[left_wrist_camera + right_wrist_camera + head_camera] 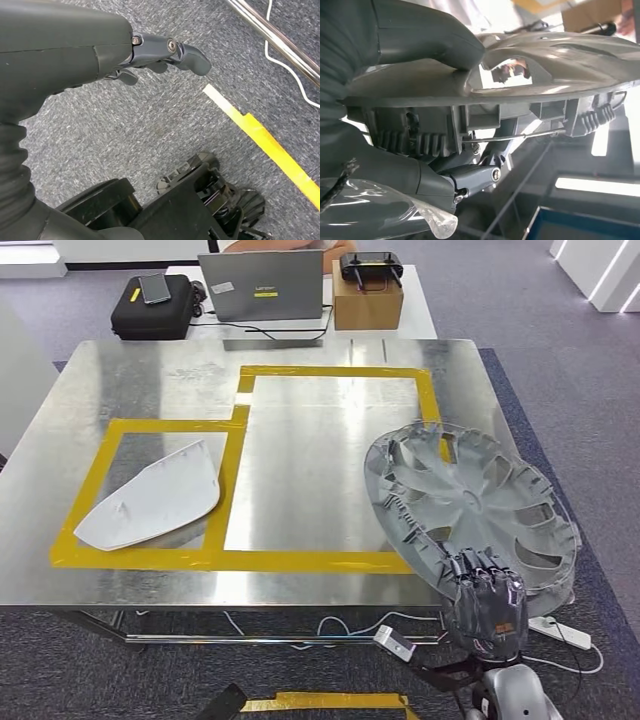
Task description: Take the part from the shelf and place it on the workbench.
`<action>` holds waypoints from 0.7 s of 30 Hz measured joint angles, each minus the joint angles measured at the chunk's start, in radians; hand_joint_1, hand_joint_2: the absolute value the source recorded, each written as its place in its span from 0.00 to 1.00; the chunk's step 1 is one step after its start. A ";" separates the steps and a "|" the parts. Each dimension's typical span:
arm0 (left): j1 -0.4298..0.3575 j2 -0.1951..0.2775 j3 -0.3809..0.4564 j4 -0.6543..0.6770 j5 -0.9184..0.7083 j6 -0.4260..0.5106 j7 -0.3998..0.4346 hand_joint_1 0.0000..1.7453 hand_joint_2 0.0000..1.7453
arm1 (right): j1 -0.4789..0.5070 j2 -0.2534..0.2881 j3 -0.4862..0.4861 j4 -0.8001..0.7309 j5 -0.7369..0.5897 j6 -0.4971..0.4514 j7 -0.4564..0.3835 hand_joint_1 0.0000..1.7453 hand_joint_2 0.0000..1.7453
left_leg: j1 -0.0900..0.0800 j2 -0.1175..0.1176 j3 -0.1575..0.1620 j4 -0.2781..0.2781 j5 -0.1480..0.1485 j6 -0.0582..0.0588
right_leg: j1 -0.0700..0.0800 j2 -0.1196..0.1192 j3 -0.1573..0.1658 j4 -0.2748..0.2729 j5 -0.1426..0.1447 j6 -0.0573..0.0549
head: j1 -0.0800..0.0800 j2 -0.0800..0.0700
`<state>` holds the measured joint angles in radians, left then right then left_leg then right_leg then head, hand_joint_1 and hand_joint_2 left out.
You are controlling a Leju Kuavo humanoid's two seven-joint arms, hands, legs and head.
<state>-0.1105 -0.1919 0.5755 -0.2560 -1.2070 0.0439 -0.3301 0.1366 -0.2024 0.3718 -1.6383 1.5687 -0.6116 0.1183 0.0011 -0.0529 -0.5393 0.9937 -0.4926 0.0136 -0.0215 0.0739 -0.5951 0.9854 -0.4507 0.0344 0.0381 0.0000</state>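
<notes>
A grey plastic wheel cover [472, 502] hangs tilted over the right front corner of the steel workbench [317, 450]. My right hand [487, 602] grips its near rim from below the table edge. The right wrist view shows the thumb [433, 37] pressed on one face of the wheel cover [546, 60] and the fingers [471, 177] under its ribbed rim. My left hand [113, 50] hangs low over grey carpet, its fingers [181, 52] stretched out with nothing in them.
A white curved panel [155, 500] lies in the left taped box [87, 500]. The larger taped box [332, 370] lies in the middle. Behind stand a laptop [260, 285], a black case [151, 308] and a cardboard box [367, 300]. A power strip [558, 632] and cables lie on the carpet.
</notes>
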 joint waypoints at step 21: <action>-0.006 0.002 -0.032 0.000 0.015 -0.001 0.006 0.00 1.00 | 0.040 0.183 -0.184 -0.149 0.001 -0.054 -0.653 1.00 1.00 | 0.001 0.000 -0.001 0.000 0.000 0.000 | 0.001 0.000 -0.001 0.000 0.000 0.000 | 0.000 0.000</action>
<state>-0.1164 -0.1900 0.5438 -0.2560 -1.1921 0.0430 -0.3236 0.1763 -0.0195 0.1876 -1.7870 1.5699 -0.6653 -0.5349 0.0019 -0.0530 -0.5400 0.9937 -0.4925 0.0132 -0.0210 0.0741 -0.5960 0.9856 -0.4506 0.0343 0.0380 0.0000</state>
